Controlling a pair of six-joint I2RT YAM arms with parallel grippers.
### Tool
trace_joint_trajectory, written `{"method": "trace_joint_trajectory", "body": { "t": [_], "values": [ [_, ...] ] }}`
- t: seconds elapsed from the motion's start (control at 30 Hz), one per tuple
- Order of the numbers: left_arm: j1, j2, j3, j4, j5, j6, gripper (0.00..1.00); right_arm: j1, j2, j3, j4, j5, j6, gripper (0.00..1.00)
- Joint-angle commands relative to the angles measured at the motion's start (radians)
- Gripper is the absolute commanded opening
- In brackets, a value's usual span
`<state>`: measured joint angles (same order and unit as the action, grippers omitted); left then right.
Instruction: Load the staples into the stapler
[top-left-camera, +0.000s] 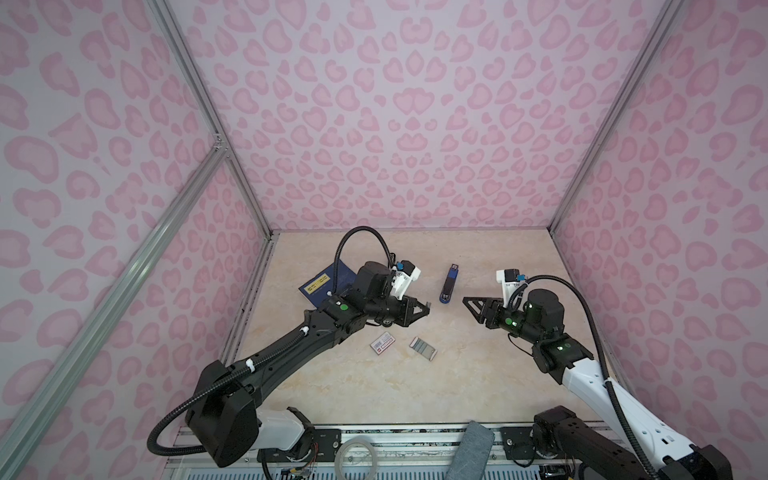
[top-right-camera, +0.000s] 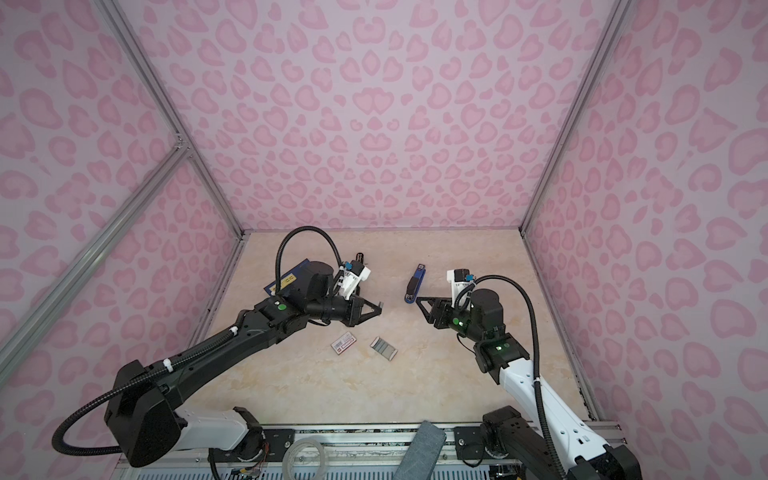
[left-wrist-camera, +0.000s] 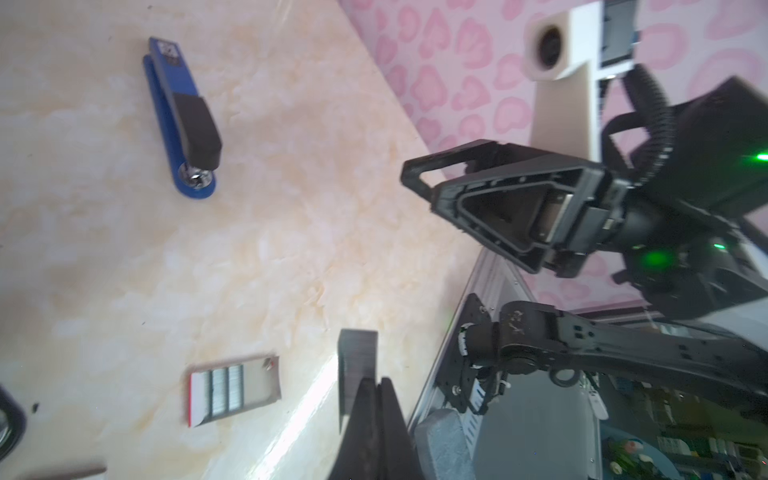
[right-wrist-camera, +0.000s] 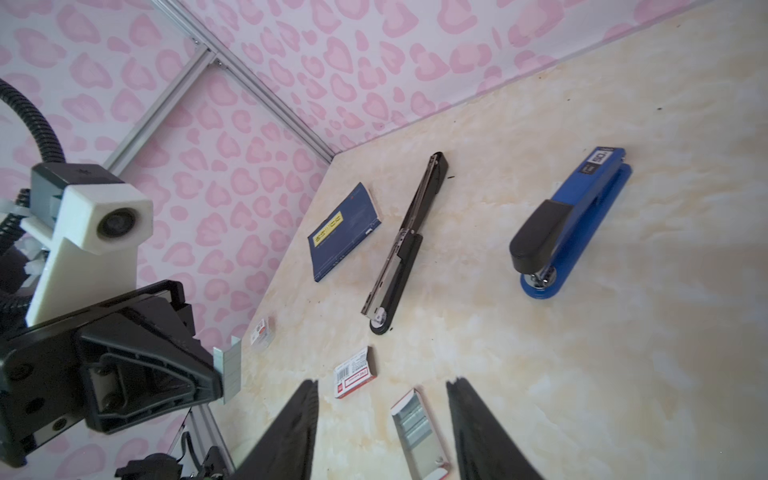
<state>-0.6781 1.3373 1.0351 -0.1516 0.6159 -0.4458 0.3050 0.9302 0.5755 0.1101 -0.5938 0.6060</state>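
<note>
The left gripper (top-left-camera: 427, 307) pinches a staple strip (right-wrist-camera: 227, 370). The right gripper (top-left-camera: 465, 300) faces it, jaws apart and empty.

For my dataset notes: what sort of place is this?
Probably a robot test cell, not an office: pink-patterned walls on aluminium framing enclose a tabletop where a left arm and right arm are mounted.

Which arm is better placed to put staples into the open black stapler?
Left: the left hand is shut on staples; the right hand is open, empty. The black stapler lies nearer the left.
</note>
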Motion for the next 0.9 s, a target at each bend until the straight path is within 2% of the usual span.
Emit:
{"method": "trace_joint_trajectory", "body": {
  "t": [0.0, 0.23, 0.43, 0.67, 0.87],
  "values": [
    [0.019, -0.056, -0.03, 0.196, 0.163, -0.039, 0.03, -0.006, 0.008, 0.022, 0.099, -0.134, 0.07, 0.54],
    [0.026, -0.108, -0.082, 0.399, 0.262, -0.127, 0.03, -0.004, 0.011, 0.027, 0.293, -0.252, 0.197, 0.58],
    [0.025, -0.113, -0.106, 0.487, 0.293, -0.179, 0.03, 0.026, 0.021, 0.003, 0.522, -0.327, 0.326, 0.59],
    [0.011, -0.102, -0.102, 0.501, 0.324, -0.186, 0.03, 0.105, 0.039, 0.026, 0.586, -0.354, 0.317, 0.53],
    [0.005, -0.098, -0.102, 0.509, 0.331, -0.191, 0.03, 0.131, 0.06, 0.037, 0.605, -0.359, 0.321, 0.54]
  ]
}}
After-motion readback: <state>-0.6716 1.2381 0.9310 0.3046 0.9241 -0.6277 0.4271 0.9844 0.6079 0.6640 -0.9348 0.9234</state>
